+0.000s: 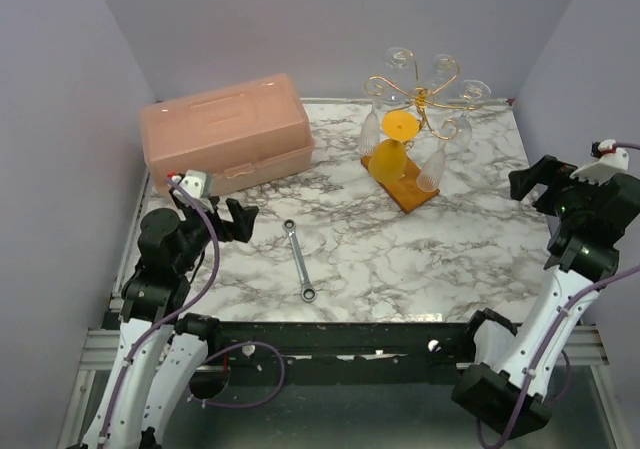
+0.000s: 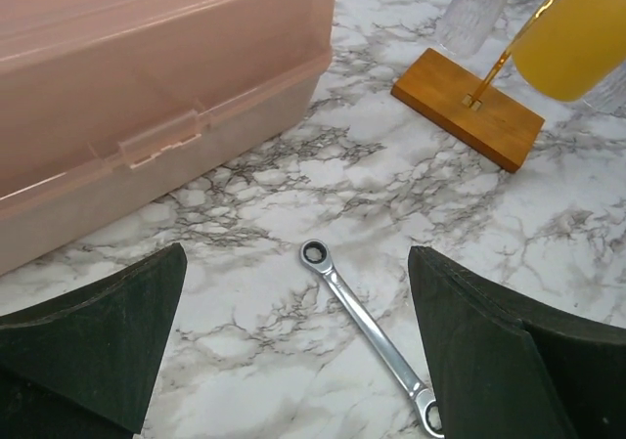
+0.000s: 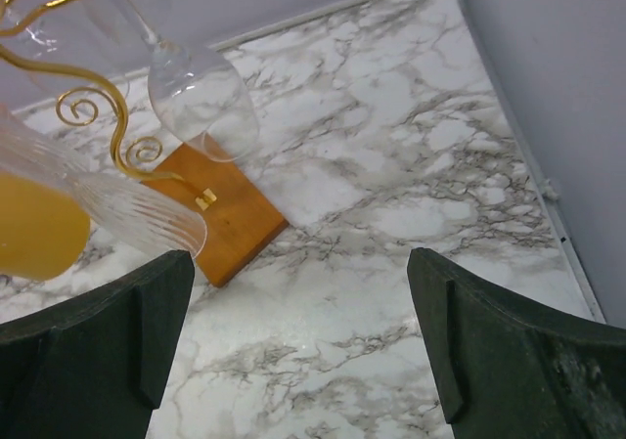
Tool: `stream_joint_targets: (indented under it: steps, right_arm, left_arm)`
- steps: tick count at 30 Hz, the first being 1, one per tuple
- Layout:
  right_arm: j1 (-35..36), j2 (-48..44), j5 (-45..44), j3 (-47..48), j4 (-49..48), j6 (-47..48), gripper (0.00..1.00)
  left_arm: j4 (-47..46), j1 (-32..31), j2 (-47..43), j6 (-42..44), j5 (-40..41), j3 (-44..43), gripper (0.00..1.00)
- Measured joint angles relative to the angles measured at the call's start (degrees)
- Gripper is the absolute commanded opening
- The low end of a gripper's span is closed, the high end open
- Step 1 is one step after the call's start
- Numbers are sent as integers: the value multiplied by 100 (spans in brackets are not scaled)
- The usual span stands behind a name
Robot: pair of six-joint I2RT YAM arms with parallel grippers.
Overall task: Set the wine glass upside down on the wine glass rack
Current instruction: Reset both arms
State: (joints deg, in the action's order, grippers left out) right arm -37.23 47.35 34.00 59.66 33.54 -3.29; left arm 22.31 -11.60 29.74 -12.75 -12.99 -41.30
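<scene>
- The left gripper (image 1: 240, 221) hovers at the lower left of the overhead view. Its jaws are spread wide with nothing between them, and its own camera shows the ratchet wrench on the marble beyond the two dark fingers (image 2: 98, 346).
- A pink plastic box (image 1: 225, 134) with its lid shut sits at the upper left of the marble table (image 1: 420, 269), just beyond that gripper.
- A ratchet wrench (image 1: 299, 259) lies flat a little left of centre, apart from everything else.
- The wine glass rack (image 1: 422, 97) stands at the upper middle of the overhead view, its wooden base (image 1: 412, 191) flat on the marble.
- An orange wine glass (image 1: 392, 154) hangs bowl-down from the rack's gold arms. Several clear wine glasses hang the same way around it, among them a clear glass (image 1: 432, 167) on the right side.
- The right gripper (image 1: 530, 191) is at the far right edge, well apart from the rack. Its jaws are also spread and hold nothing.
- Progress, as I judge it: no glass stands on the table and none is in either gripper. Every glass in view is already inverted on the rack, so the placement looks done.
- All that seems left is for the arms to keep clear of the hanging glasses. I cannot tell which glass was the one to be placed.
</scene>
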Motion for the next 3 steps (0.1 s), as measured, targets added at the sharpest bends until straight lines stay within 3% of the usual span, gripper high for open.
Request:
stream_joint_targets:
  steps: [3]
  right_arm:
    - [0, -275, -221, -125, -293, -249, 100]
  left_arm:
    - [17, -15, -149, 136, 227, 0, 99]
